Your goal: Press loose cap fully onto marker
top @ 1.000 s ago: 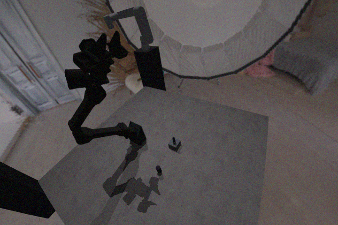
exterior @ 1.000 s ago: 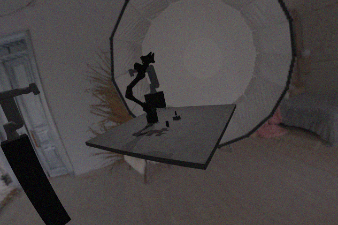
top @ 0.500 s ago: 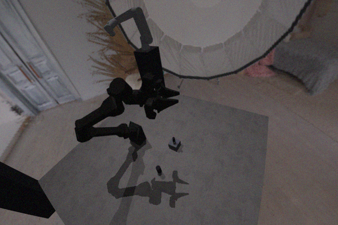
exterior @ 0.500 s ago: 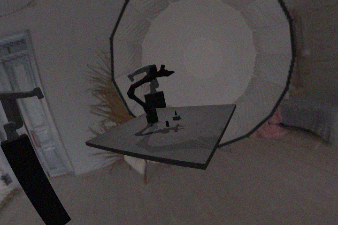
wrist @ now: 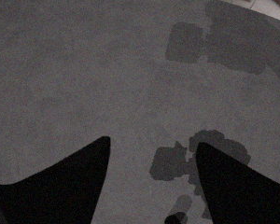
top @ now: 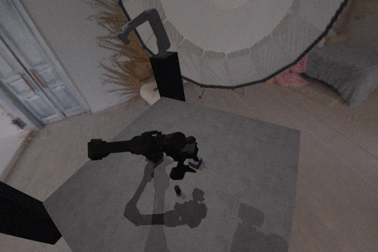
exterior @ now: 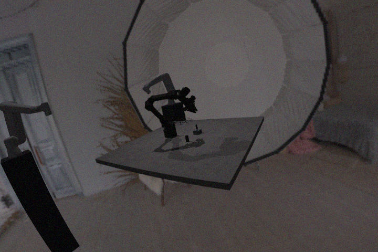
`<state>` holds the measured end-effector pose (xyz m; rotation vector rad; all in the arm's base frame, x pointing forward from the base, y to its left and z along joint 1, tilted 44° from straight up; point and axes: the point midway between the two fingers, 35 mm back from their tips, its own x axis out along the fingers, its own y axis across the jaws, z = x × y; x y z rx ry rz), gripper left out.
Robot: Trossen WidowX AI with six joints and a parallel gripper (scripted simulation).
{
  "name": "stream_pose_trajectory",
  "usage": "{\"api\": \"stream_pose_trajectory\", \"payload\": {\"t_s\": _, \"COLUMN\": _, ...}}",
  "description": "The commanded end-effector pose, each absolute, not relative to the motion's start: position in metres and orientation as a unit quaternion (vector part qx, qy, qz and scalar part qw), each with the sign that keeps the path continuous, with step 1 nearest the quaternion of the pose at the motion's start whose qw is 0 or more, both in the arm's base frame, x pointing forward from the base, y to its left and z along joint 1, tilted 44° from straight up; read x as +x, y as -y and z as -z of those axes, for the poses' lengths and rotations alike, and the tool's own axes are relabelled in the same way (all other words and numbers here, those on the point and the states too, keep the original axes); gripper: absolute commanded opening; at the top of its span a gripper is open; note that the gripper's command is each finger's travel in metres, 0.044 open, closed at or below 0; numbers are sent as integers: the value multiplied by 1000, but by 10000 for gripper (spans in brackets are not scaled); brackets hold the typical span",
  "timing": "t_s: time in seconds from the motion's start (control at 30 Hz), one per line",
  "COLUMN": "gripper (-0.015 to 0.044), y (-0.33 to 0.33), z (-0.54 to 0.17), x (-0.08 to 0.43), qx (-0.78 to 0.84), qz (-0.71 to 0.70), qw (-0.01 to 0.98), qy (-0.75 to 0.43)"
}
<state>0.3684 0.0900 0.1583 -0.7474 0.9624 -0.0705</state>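
The cap [top: 177, 189] [exterior: 187, 138] [wrist: 175, 218] is a small dark cylinder standing alone on the table [top: 254, 148] [exterior: 154, 161]. It is at the bottom edge of the wrist view. The marker [exterior: 196, 127] stands upright, uncapped, in the small holder block [top: 194, 165] [exterior: 197, 132], beyond the cap in the exterior view. In the top view the arm hides the marker and part of the block. My gripper [top: 197, 165] [exterior: 196, 111] [wrist: 154, 147] is open and empty, fingers partly apart, pointing down high above the table.
A grey arm [exterior: 165, 77] on a black pedestal [top: 168, 77] [exterior: 172, 111] stands behind the table. Another black pedestal [top: 13, 210] [exterior: 38, 201] stands off its left side, carrying a second grey arm [exterior: 13, 122]. Arm shadows fall around the cap.
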Motion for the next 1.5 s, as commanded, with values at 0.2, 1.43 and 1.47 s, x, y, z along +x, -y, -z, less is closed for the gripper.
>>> {"api": "stream_pose_trajectory", "payload": {"t_s": 0.2, "gripper": 242, "y": 32, "z": -121, "x": 302, "qx": -292, "qz": 222, "qw": 687, "qy": -627}}
{"api": "stream_pose_trajectory", "payload": {"t_s": 1.43, "gripper": 242, "y": 94, "z": -62, "x": 294, "qx": -284, "qz": 249, "qw": 663, "qy": -647}}
{"api": "stream_pose_trajectory", "payload": {"t_s": 1.47, "gripper": 242, "y": 95, "z": -61, "x": 294, "qx": -284, "qz": 249, "qw": 663, "qy": -647}}
